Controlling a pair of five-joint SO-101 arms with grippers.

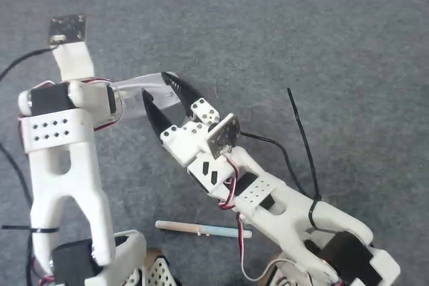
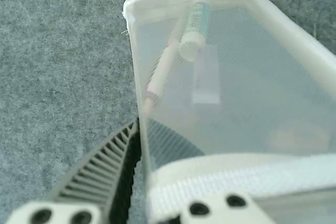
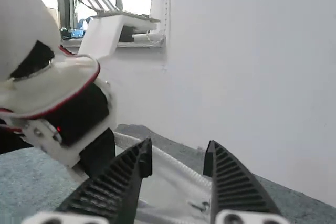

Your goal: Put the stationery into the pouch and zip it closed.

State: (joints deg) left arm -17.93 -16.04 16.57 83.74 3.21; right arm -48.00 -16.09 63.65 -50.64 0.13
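Pouch (image 1: 134,86) clenched in left claw (image 2: 142,145) | right claw (image 1: 154,84) released, straddling it | pen (image 1: 201,230) flat, axis left-right

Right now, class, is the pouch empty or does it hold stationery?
Not empty: through the translucent pouch a pale pencil and a capped marker show inside. One pen lies outside it.

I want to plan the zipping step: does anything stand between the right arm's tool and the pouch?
Nothing visible does. The open right tool has one finger on either side of the edge of the pouch, with no object between them and it. The left tool clamps the pouch's other end.
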